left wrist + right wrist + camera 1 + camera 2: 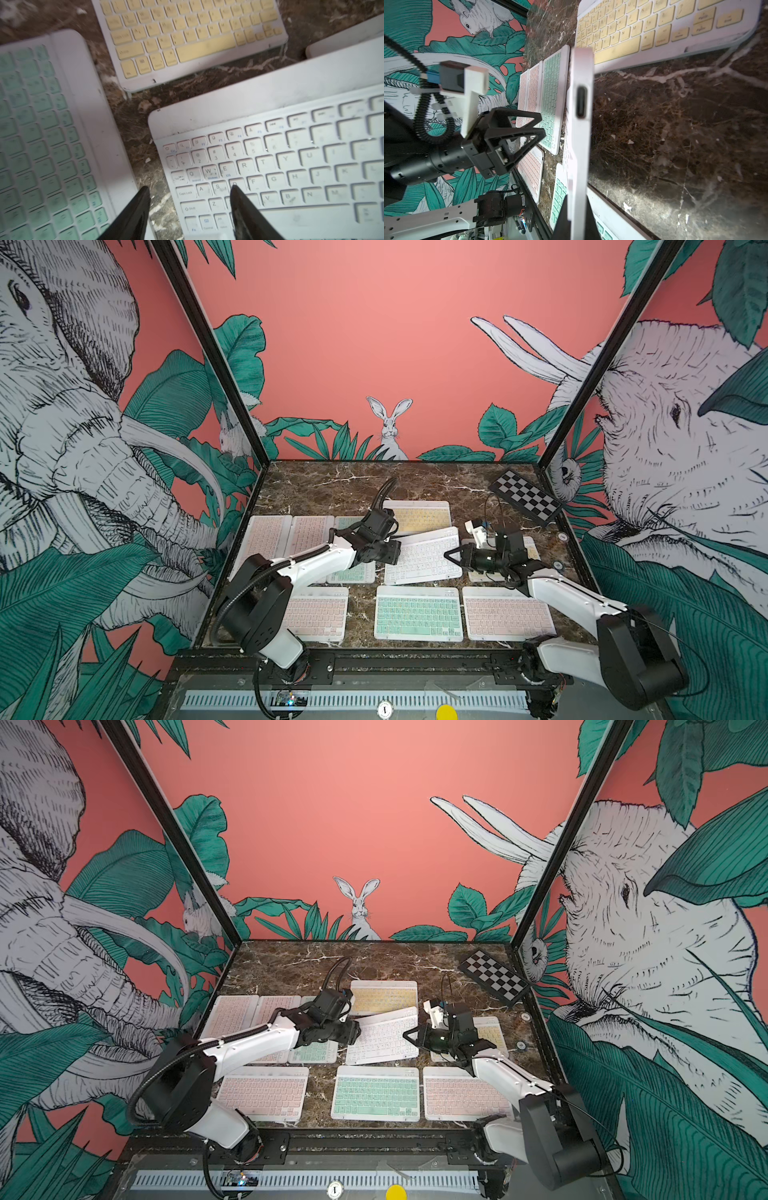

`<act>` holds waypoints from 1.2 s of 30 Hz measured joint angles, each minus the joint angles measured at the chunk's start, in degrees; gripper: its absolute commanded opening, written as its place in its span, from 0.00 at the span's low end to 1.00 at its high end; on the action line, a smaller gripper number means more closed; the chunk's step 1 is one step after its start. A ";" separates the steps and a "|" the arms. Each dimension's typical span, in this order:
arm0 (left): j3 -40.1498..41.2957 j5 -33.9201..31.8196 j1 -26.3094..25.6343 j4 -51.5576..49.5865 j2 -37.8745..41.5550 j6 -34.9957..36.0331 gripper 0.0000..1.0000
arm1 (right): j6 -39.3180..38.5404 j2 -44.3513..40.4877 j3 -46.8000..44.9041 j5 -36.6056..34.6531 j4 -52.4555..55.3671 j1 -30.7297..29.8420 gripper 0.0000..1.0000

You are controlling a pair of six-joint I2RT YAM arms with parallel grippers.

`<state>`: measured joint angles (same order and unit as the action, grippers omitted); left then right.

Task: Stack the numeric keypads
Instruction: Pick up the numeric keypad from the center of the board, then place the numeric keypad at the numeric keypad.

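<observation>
Slippage looms, since the right jaws pinch the white keypad (422, 558) by one thin edge while the left jaws hover spread.

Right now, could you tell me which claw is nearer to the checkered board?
Right. The right claw is at the white keypad's end nearer the checkered board; the left claw is at that keypad's opposite end, farther from the board.

The surface (332, 485) is showing dark brown marble with white veining. The white keypad (422, 558), yellow keypad (419, 514), mint keypad (417, 614) and pink keypad (507, 614) are all showing white frames. The board (525, 495) is showing black-and-white checks. The walls (395, 344) are showing coral with green leaves.
</observation>
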<state>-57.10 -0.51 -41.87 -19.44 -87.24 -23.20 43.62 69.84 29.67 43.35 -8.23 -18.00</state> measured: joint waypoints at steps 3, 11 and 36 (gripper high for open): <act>-3.96 -2.58 0.00 -3.23 2.32 -0.11 0.66 | 0.83 -1.33 1.42 0.13 0.50 0.22 0.00; -9.97 -6.01 1.03 -9.14 3.26 -0.24 0.67 | 3.39 -0.33 6.62 0.33 -1.25 1.31 0.00; -10.97 -4.50 6.03 -8.55 1.22 -0.35 0.67 | 7.08 34.01 27.74 12.83 -18.21 6.97 0.00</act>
<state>-68.07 -5.02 -35.83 -27.99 -86.02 -23.55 50.70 103.85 57.41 56.18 -26.44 -11.03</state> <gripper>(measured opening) 0.669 0.052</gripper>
